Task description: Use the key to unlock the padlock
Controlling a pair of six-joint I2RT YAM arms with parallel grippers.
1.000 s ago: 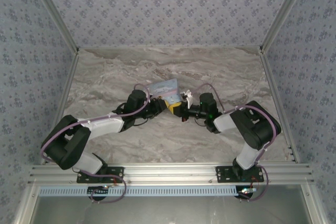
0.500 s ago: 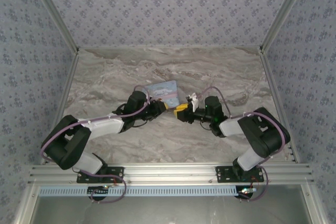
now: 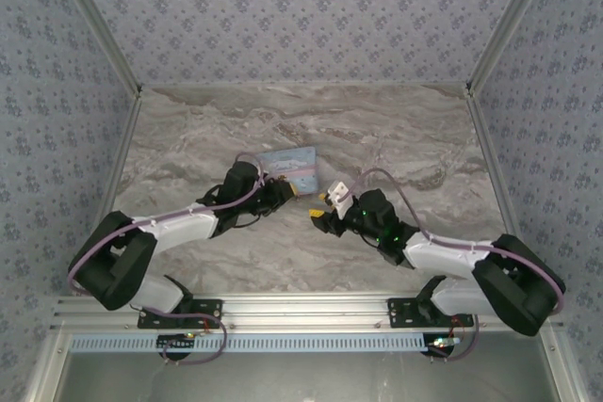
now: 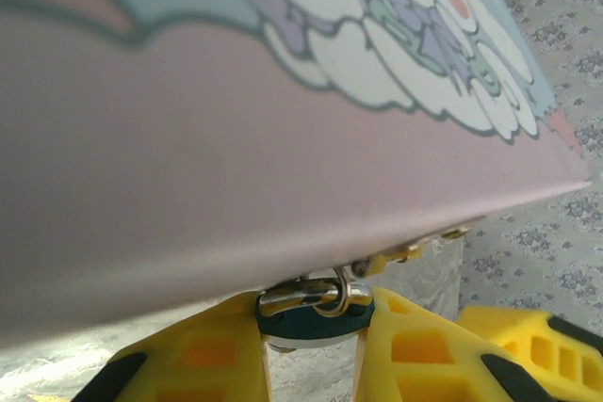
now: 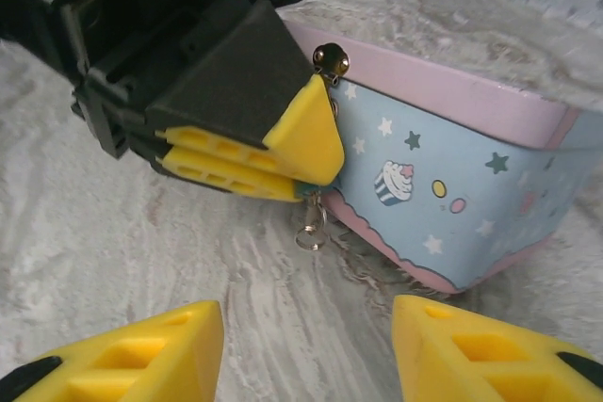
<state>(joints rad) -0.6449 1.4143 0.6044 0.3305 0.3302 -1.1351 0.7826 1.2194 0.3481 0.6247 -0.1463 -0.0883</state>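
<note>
My left hand [image 4: 315,357] clamps the padlock [image 4: 314,320], lower centre, at the tin's [image 4: 236,138] edge. My right hand [image 5: 306,341] stands with its fingers apart.

top external: overhead, looking down on table [image 3: 377,129] | left wrist: tight on tin [image 4: 236,157] | right wrist: near, same tin

arms [image 3: 179,225]: black joints, white links | cables [image 3: 384,176]: lilac, looped | tool fingers [image 5: 301,138]: yellow, pocketed, black-backed | bases [image 3: 181,313]: black
</note>
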